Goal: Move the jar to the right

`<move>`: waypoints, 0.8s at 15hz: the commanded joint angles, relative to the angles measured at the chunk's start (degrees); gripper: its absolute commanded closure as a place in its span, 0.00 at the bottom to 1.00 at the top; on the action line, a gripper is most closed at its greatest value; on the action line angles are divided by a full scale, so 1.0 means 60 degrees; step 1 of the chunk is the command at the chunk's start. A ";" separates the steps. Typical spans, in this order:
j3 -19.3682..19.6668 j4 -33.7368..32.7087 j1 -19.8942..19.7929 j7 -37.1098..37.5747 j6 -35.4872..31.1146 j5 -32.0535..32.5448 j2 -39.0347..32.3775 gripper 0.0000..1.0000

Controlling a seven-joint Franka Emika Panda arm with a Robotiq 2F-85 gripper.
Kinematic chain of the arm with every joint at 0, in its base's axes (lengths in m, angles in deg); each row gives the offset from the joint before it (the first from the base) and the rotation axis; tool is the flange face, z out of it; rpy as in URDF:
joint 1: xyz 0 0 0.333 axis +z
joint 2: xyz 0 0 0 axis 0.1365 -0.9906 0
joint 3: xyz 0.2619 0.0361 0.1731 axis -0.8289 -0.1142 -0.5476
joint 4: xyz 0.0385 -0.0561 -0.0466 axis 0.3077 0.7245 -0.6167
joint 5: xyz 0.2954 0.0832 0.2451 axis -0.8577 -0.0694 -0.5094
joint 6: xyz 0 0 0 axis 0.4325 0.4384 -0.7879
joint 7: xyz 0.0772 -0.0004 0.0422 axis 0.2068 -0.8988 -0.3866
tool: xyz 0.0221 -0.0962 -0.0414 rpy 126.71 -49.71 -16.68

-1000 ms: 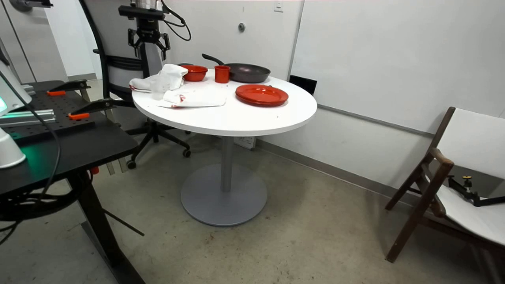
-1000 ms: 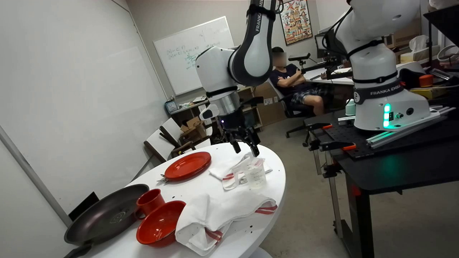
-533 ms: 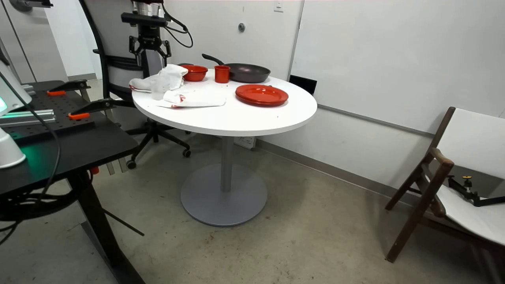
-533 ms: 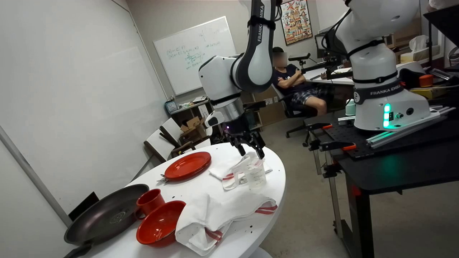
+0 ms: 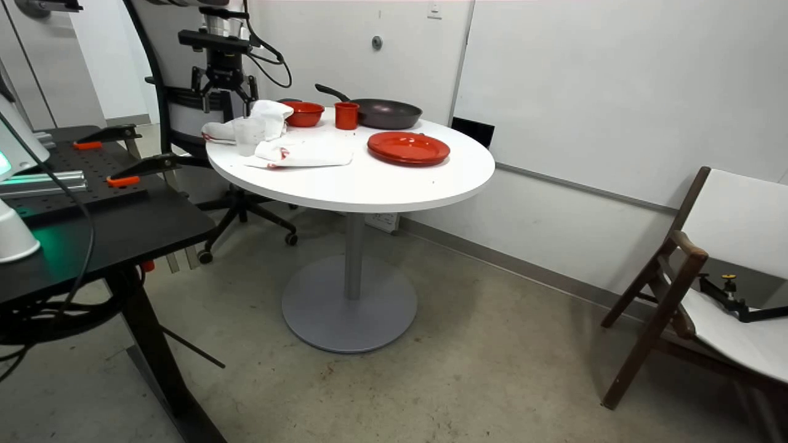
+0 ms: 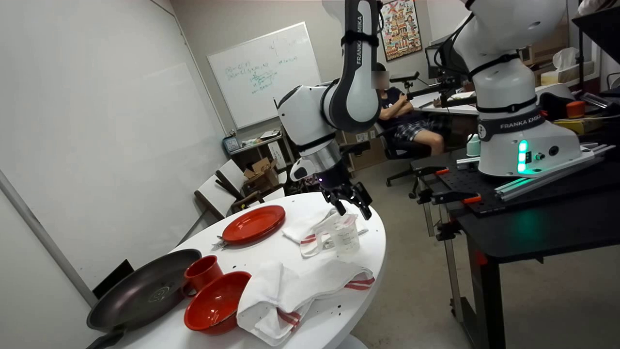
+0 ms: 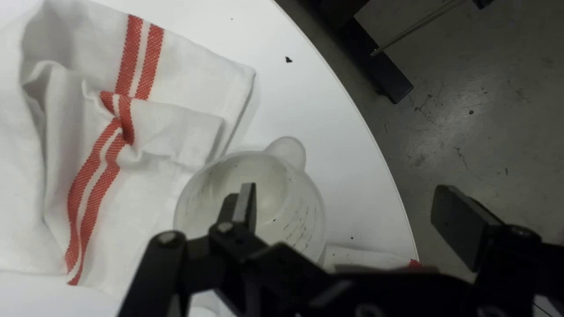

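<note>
The jar is a clear measuring jug with a handle; it stands upright on the round white table [image 5: 394, 187] near its edge, in both exterior views [image 5: 247, 138] [image 6: 347, 238]. In the wrist view the jar [image 7: 282, 193] is seen from above, its lower part in the picture hidden by a finger. My gripper [image 5: 226, 112] is open and empty above the jar; it also shows in an exterior view [image 6: 355, 215]. In the wrist view the gripper [image 7: 346, 207] has one finger over the jar's mouth and the other out past the table edge.
A white towel with red stripes [image 6: 302, 288] lies beside the jar, and another towel [image 5: 308, 154] lies on its other side. Red plates [image 5: 409, 147], a red bowl [image 5: 303, 114], a red mug [image 5: 346, 116] and a dark pan [image 5: 388, 114] stand farther across the table.
My gripper has come down towards the jar and shifted towards the table edge on the robot base's side. It stays open. The jar and the other things have not moved.
</note>
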 commanded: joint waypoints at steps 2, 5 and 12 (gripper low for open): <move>-0.0169 -0.0023 -0.0009 0.0430 -0.0424 0.0223 -0.0623 0.00; -0.0238 -0.0193 -0.0023 0.0399 -0.0718 0.0228 -0.1064 0.00; -0.0222 -0.0678 0.0014 0.0386 -0.0966 0.0318 -0.1660 0.00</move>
